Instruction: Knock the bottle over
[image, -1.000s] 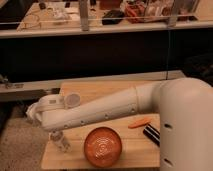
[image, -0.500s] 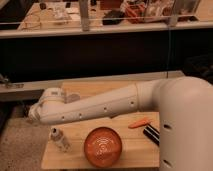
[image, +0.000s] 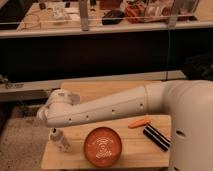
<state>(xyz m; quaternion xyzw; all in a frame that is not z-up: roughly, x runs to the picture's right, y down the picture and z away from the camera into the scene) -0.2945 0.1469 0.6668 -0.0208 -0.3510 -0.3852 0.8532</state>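
Note:
The bottle (image: 61, 140) is small and whitish with a rounded white cap. It stands upright near the front left corner of the wooden table (image: 100, 90). My white arm reaches from the right across the table. Its gripper end (image: 44, 116) hangs over the table's left edge, above the bottle and slightly to its left, with a gap between them.
An orange bowl (image: 102, 146) sits right of the bottle at the front edge. A small orange piece (image: 139, 122) and a black rectangular bar (image: 156, 137) lie at the right. A dark counter wall stands behind the table, with cluttered desks beyond it.
The arm's wrist end has shifted a little, staying at about the same height. The bottle has stayed upright in the same spot.

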